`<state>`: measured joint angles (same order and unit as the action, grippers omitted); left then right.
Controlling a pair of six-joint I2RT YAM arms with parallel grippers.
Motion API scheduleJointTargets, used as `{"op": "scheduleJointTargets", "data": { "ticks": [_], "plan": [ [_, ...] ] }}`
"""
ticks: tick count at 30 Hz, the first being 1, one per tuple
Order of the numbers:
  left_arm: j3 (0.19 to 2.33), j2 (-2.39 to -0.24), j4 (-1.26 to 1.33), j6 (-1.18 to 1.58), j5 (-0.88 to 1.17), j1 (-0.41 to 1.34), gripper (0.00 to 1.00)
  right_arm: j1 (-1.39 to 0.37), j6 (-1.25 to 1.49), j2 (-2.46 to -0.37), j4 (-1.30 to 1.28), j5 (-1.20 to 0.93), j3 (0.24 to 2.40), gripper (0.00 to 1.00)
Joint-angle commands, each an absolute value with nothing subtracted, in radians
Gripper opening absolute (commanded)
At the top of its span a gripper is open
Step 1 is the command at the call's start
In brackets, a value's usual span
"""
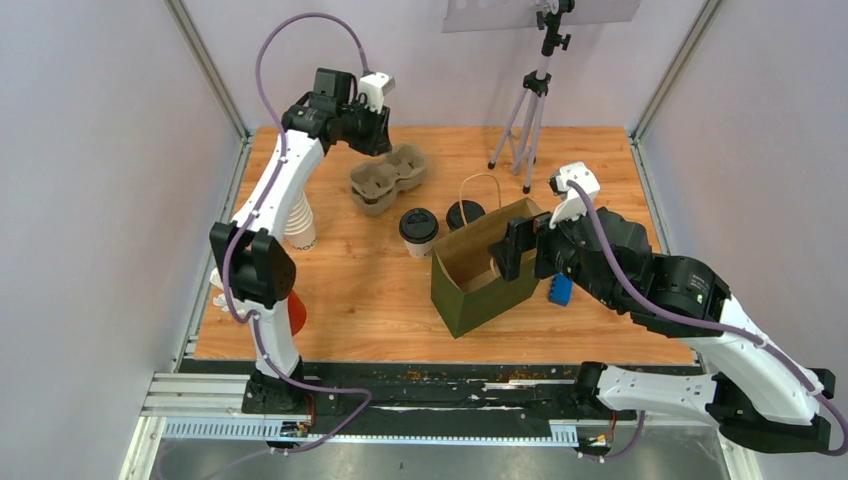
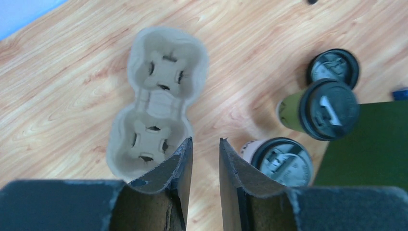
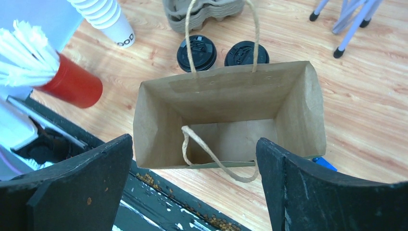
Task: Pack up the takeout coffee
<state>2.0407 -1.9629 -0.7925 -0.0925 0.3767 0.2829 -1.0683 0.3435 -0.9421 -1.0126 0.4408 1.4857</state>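
Stack of white cups (image 3: 108, 19): we read dark letters "OOD" on the side of the end cup; the rest of the word is turned away.
Black lids (image 3: 196, 52): raised marks only, which we cannot read.

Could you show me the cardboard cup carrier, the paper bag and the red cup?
cardboard cup carrier (image 2: 161, 103): left wrist view, bridge between its two wells.
paper bag (image 3: 231, 94): right wrist view, inner far wall.
red cup (image 3: 72, 85): right wrist view, its red side.
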Motion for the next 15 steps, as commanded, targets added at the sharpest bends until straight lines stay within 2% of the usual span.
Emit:
{"op": "scheduleJointTargets", "data": {
  "ticks": [1,3,8,15],
  "plan": [
    [2.031,-1.824,-0.83,-0.007,0.448,0.306,0.34,-1.07,0.495,-0.952,-1.004,0.559,1.473,0.99],
    [1.994,-1.782,-0.825,-0.007,0.431,0.318,0.37,-1.071,0.524,-0.949,-0.997,0.546,1.464,0.98],
    [1.889,-1.741,-0.764,-0.088,0.34,0.331,0.53,-1.072,0.522,-0.905,-0.932,0.436,1.427,0.97],
    [1.912,-1.847,-0.675,-0.215,0.225,0.336,0.64,-1.072,0.449,-0.886,-0.922,0.379,1.424,0.97]
  ]
}}
